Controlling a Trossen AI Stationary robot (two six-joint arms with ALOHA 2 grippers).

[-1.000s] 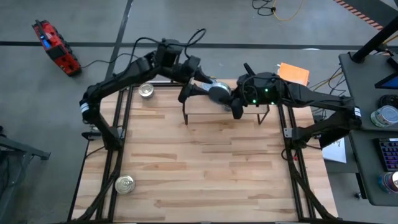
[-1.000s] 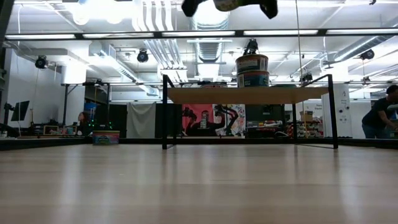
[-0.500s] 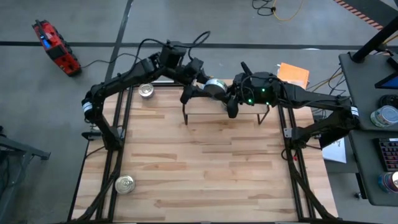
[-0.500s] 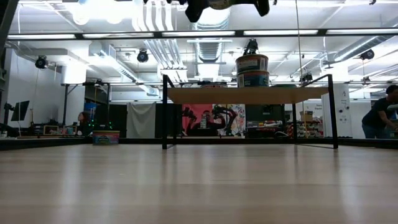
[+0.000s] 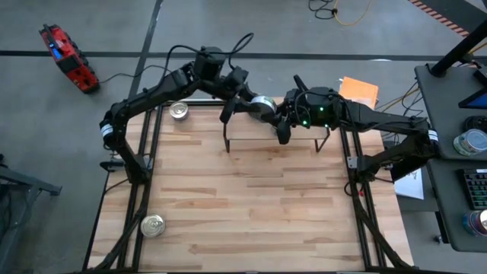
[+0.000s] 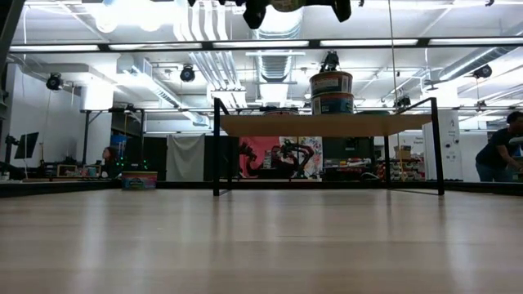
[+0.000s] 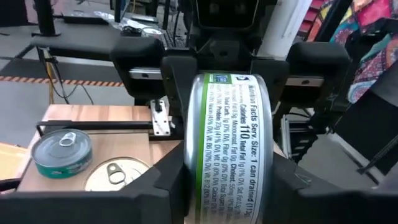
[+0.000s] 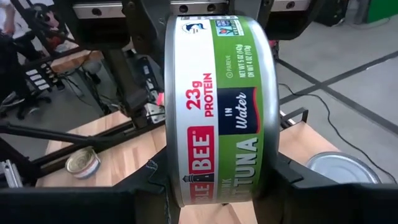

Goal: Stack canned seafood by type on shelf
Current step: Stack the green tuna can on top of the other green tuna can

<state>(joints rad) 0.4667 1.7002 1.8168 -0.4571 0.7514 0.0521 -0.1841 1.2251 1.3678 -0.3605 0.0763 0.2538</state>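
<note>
One tin with a green and white tuna label (image 5: 264, 106) is held on edge in the air above the shelf (image 6: 327, 124), between both grippers. My left gripper (image 5: 247, 105) comes at it from the table's left and my right gripper (image 5: 280, 116) from the right, and both are shut on it. The tin fills the left wrist view (image 7: 230, 149) and the right wrist view (image 8: 217, 106). A stack of two tins (image 6: 331, 92) stands on the shelf top. Another tin (image 7: 62, 152) and a gold-topped one (image 7: 118, 174) show on the shelf. My left gripper pinches the tin's two flat ends between its fingers, at the edge of the tin nearest it (image 7: 194, 186). The fingers reach level from the table's left. The tin is on edge, clear of the shelf. My right gripper pinches the same two flat ends at the opposite edge of the tin (image 8: 177, 183). It reaches level from the table's right, facing my left gripper. The tin's label wall faces each wrist camera.
A silver-topped tin (image 5: 179, 112) stands on the table at the far left, and a gold-topped tin (image 5: 154, 225) near the front left corner. The shelf's black legs (image 5: 227, 141) stand at the table's far edge. A person (image 6: 500, 151) is in the room beyond.
My right gripper, with the tin in it, has gone slightly toward the table's far left. The tin stays on edge above the shelf.
</note>
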